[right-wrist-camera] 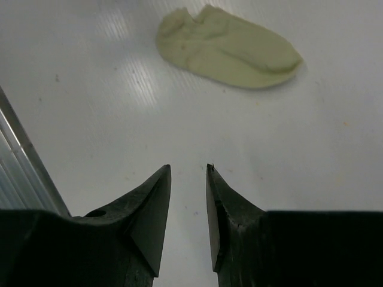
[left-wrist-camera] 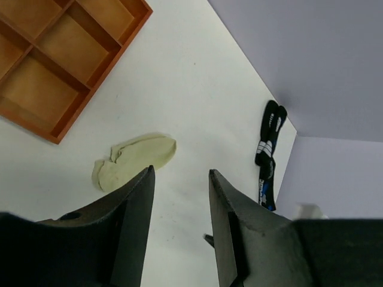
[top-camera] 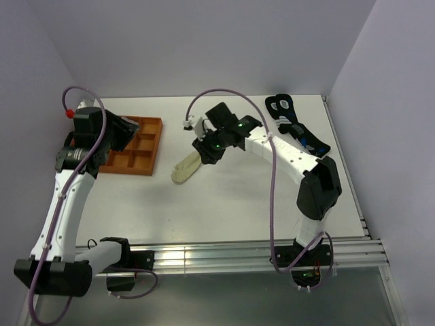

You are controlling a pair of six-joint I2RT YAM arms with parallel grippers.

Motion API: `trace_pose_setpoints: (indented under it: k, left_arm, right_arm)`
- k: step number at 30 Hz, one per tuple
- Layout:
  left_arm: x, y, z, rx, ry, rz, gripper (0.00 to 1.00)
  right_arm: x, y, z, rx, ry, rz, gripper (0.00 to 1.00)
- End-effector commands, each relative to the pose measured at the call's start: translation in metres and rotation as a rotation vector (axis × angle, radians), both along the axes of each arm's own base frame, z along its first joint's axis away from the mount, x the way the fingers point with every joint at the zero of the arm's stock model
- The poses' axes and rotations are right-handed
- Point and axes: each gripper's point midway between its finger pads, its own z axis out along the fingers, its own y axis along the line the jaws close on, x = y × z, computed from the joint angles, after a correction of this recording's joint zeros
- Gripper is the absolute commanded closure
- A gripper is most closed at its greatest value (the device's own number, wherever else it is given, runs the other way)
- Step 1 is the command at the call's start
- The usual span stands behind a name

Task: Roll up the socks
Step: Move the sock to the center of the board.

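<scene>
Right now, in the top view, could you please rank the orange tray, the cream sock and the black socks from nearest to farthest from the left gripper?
From the left gripper:
1. orange tray, at the left, right by it.
2. cream sock, mid-table.
3. black socks, far right corner.
</scene>
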Motion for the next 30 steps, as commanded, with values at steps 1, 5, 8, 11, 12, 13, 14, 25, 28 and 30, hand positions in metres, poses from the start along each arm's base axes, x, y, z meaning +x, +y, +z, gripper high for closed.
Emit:
trace_pose_setpoints:
  k: [1,5,8,11,12,13,14,25,28,30]
  left_arm:
    - [-0.021,-0.001,0.011,-0.038,-0.054,0.019,0.53]
    - [-0.04,-0.001,0.035,-0.06,-0.133,0.017,0.53]
    - [-0.047,-0.003,0.047,-0.07,-0.164,0.002,0.53]
    - [-0.05,-0.007,0.056,-0.084,-0.19,-0.019,0.53]
    - [-0.051,-0.007,0.057,-0.081,-0.19,-0.02,0.53]
    - [-0.051,-0.007,0.06,-0.08,-0.195,-0.025,0.53]
    - [-0.052,-0.008,0.06,-0.078,-0.195,-0.029,0.53]
    - [-0.045,-0.013,0.047,-0.067,-0.165,-0.066,0.53]
    - [-0.042,-0.012,0.047,-0.05,-0.159,-0.067,0.53]
    - [-0.041,-0.012,0.048,-0.039,-0.155,-0.075,0.53]
  right_arm:
    - [0.01,0.04,-0.003,0.082,-0.039,-0.033,0.63]
    - [0.009,0.067,-0.032,0.075,-0.035,-0.045,0.64]
    - [0.003,0.087,-0.05,0.05,-0.045,-0.049,0.64]
    - [0.002,0.102,-0.069,0.024,-0.025,-0.052,0.65]
    - [0.001,0.107,-0.074,0.016,-0.022,-0.049,0.65]
    - [0.003,0.113,-0.073,0.023,-0.03,-0.048,0.65]
    - [0.003,0.118,-0.084,0.011,-0.02,-0.046,0.65]
    - [0.019,0.153,-0.101,0.007,-0.09,-0.07,0.61]
    - [0.023,0.157,-0.106,-0.001,-0.093,-0.072,0.6]
    - [0.024,0.161,-0.106,0.004,-0.088,-0.07,0.59]
